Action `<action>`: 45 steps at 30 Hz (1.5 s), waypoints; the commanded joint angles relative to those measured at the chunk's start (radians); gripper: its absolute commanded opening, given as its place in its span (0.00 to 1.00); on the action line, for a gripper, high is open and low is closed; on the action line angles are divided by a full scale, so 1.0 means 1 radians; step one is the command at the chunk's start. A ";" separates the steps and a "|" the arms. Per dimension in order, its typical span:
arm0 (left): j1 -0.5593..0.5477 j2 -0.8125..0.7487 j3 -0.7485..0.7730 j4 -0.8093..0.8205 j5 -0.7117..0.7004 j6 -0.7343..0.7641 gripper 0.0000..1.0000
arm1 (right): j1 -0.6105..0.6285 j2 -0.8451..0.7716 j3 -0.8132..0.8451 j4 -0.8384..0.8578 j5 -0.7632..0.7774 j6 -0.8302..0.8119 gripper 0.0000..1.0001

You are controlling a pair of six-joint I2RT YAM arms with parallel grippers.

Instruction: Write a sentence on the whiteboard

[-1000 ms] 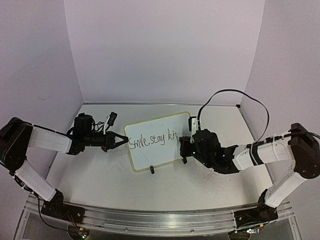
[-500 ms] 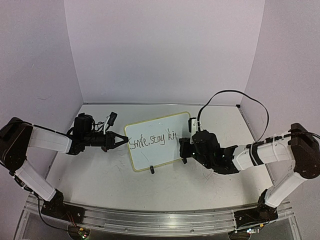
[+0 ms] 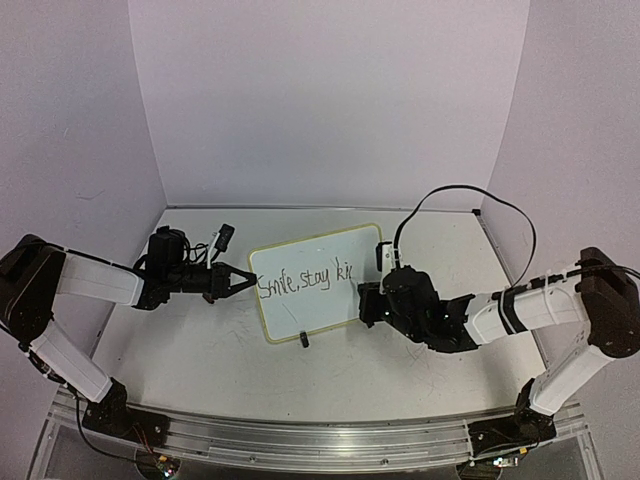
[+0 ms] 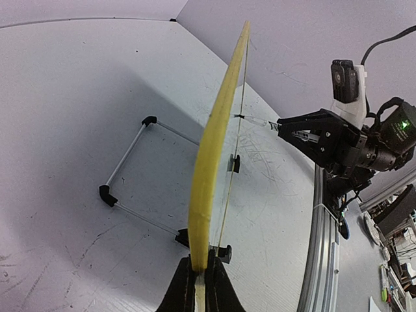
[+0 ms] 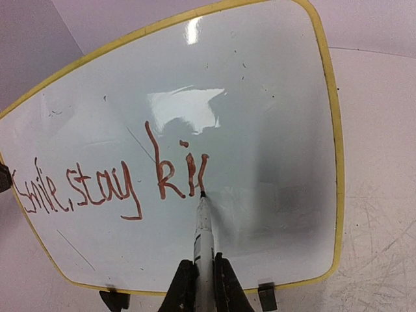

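The whiteboard (image 3: 318, 262) stands tilted on the table, its yellow rim (image 4: 214, 149) edge-on in the left wrist view. My left gripper (image 3: 249, 281) (image 4: 200, 281) is shut on the rim at the board's left edge. The sentence (image 3: 305, 279) (image 5: 117, 185) reads "Smile, stay ki" plus one further upright stroke. My right gripper (image 3: 366, 303) (image 5: 203, 276) is shut on a white marker (image 5: 203, 231). The marker's tip touches the board at the foot of that last stroke. From the left wrist the right gripper (image 4: 305, 130) shows beyond the board.
A wire stand with black feet (image 4: 123, 175) props the board from behind. Black clip feet (image 5: 266, 294) sit under its lower edge. The tabletop (image 3: 200, 350) is scuffed with scribbles. A metal rail (image 3: 300, 440) runs along the near edge, and walls close in on three sides.
A new stroke has appeared after "ki". My right gripper with the marker has slid slightly down the board. The left gripper and the board have held still.
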 commanded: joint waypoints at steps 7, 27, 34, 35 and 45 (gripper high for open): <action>-0.001 -0.012 0.015 -0.042 -0.004 0.015 0.00 | 0.000 0.009 0.030 0.004 0.043 -0.012 0.00; -0.002 -0.014 0.012 -0.042 -0.006 0.017 0.00 | -0.035 0.017 0.072 0.038 0.056 -0.052 0.00; -0.002 -0.016 0.011 -0.042 -0.008 0.017 0.00 | -0.039 0.011 0.072 0.036 0.065 -0.050 0.00; -0.002 -0.016 0.010 -0.042 -0.008 0.017 0.00 | -0.039 0.010 0.072 0.028 0.067 -0.046 0.00; -0.002 -0.016 0.010 -0.042 -0.009 0.017 0.00 | -0.030 -0.002 0.029 -0.027 0.041 0.006 0.00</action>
